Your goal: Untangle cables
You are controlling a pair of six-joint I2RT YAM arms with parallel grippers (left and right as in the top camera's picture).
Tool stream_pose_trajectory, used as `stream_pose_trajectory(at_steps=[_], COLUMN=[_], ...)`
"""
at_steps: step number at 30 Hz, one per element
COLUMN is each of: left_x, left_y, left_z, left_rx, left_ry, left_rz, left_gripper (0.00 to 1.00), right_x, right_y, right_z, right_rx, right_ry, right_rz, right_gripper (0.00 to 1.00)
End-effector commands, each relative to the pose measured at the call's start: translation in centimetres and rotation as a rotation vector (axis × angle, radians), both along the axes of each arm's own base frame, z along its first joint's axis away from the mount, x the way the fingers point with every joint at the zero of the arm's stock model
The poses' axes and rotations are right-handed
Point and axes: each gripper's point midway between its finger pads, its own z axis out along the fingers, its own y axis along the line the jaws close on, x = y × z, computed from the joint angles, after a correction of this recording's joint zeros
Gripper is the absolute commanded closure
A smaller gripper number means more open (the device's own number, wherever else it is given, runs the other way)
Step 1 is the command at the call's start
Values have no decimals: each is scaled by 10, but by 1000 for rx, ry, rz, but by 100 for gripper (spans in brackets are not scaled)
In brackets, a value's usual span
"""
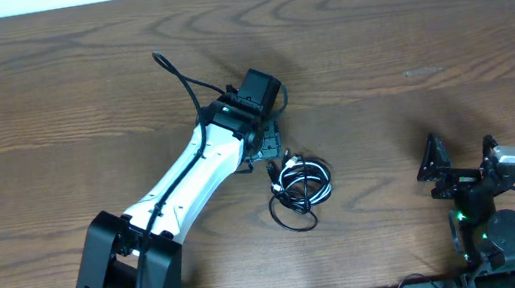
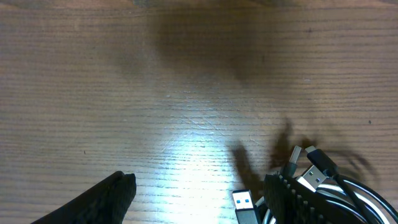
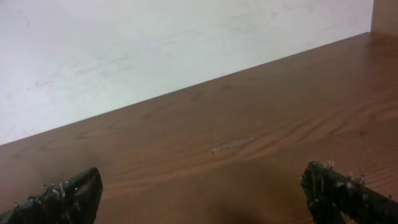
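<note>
My left claw [image 1: 269, 148] hangs low over the wooden tabletop [image 1: 375, 47] with its jaws parted and nothing between them; from its wrist camera I see mostly bare wood through the gap [image 2: 199, 186], with a USB plug near one finger. The cables [image 1: 301, 180] lie in one small coiled bundle near the middle of the tabletop, just beside my left claw on the side toward my right arm. Black loops are wound together with some lighter strands in the coil. In the left wrist view the bundle [image 2: 348, 196] sits close against one of my fingers [image 2: 286, 199], though I cannot tell whether it touches. Several plug ends [image 2: 311, 174] poke out from it toward the open wood. My right claw [image 1: 461, 158] is well apart from the bundle, spread wide and holding nothing, with only bare tabletop ahead of it [image 3: 200, 180].
</note>
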Motion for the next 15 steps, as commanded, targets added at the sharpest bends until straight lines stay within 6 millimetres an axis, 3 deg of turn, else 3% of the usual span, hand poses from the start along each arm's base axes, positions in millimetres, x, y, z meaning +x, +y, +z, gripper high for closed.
stream_pose_trajectory(at_steps=[1,15], left_x=[-1,0], left_y=[5,4], left_z=[-6,-6], left_rx=[22,19], left_ry=[11,5], left_rz=[19,19], left_gripper=[28,28], right_x=[0,0], right_y=[3,3], right_z=[-1,-1], right_rx=[2,2], right_ry=[1,1], right_rz=[12,12], right_gripper=[1,1])
